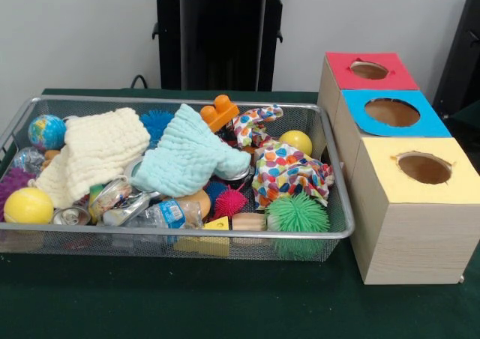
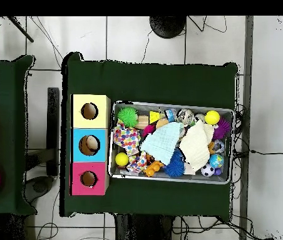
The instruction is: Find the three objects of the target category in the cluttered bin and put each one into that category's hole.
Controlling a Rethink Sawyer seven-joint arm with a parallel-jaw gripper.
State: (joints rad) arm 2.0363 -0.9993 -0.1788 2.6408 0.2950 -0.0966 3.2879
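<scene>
Wire mesh bin (image 1: 339, 230) sits on the dark green tablecloth (image 1: 187, 301) and is the largest item. It is filled nearly rim to rim; a bare strip of cloth runs along each long side of it in the overhead view, widest on the side away from the robot's base.

Three wooden boxes stand in a row just beside one short end of the bin. Yellow-topped box (image 1: 412, 211) is nearest the front camera, blue-topped box (image 1: 352, 129) is in the middle, red-topped box (image 1: 334, 76) is farthest. Each top carries one round hole, unobstructed from above.

Inside the bin, a cream knitted cloth (image 1: 97, 151) and a pale teal muslin cloth (image 1: 187, 159) lie across the centre and cover items beneath. A polka-dot fabric piece (image 1: 289, 174) lies at the box end.

Smaller items sit along the edges: green spiky ball (image 1: 298, 214) in the near corner by the boxes, yellow ball (image 1: 28, 205) at the opposite near corner, globe ball (image 1: 46, 131) at the far corner, small yellow ball (image 1: 297, 140), orange toy block (image 1: 219, 112), pink spiky ball (image 1: 229, 202), plastic bottle (image 1: 161, 214), metal can (image 1: 71, 216).

The gripper is not visible in either view, so its finger state cannot be reported.
</scene>
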